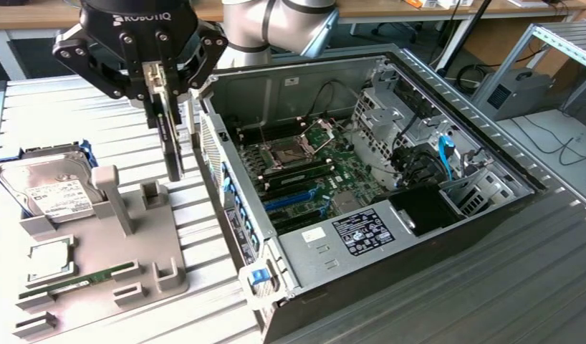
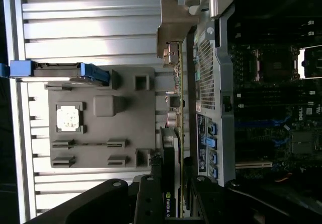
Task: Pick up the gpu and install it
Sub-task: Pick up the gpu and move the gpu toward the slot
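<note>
While gripper (image 1: 166,92) fingers clamp gpu (image 1: 173,143), card hangs edge-on (silver bracket end farthest from fingers) over table, just beside open computer case (image 1: 274,93).

Your gpu (image 1: 173,143) hangs upright, edge-on, at ten o'clock in the exterior view — thin green card, black cooler, pinched by the gripper (image 1: 165,92).

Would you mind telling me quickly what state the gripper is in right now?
Gripper: closed on the gpu, holding it edge-on in the air beside the open computer case.
</note>
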Robot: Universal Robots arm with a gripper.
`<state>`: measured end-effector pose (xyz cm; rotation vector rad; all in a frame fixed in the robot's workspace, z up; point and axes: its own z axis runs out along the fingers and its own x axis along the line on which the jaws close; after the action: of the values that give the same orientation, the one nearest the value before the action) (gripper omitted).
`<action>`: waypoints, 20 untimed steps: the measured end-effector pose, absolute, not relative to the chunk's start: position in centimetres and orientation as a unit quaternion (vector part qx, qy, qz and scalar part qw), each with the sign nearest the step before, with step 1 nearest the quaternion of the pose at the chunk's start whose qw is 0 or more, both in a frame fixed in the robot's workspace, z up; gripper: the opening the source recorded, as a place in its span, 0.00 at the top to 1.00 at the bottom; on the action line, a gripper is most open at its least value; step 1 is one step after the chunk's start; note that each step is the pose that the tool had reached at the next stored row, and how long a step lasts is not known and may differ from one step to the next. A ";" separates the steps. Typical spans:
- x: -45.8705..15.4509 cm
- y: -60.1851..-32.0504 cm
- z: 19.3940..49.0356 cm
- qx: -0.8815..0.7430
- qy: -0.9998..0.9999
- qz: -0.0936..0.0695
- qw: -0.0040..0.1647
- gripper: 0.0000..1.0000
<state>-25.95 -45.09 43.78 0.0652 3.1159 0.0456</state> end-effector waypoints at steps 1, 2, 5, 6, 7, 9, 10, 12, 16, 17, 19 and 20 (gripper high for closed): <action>-25.8 -45.1 43.8 0.021 1.000 0.015 0.012 0.73; -25.6 -45.1 43.8 0.021 1.000 0.015 0.012 0.73; -25.0 -45.1 43.8 0.021 1.000 0.015 0.012 0.73; -24.7 -45.1 43.8 0.021 1.000 0.015 0.012 0.73; -24.4 -45.1 43.8 0.021 1.000 0.015 0.012 0.73; -24.0 -45.1 43.8 0.021 1.000 0.015 0.012 0.73; -23.7 -45.1 43.8 0.021 1.000 0.015 0.012 0.73; -23.3 -45.1 43.8 0.021 1.000 0.015 0.012 0.73; -22.4 -45.1 43.8 0.021 1.000 0.015 0.012 0.73; -22.2 -45.0 43.8 0.021 1.000 0.015 0.012 0.73; -21.6 -45.0 43.8 0.021 1.000 0.015 0.012 0.73; -21.4 -45.1 43.8 0.021 1.000 0.015 0.012 0.73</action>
<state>-21.37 -45.05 43.78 0.0652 3.1159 0.0456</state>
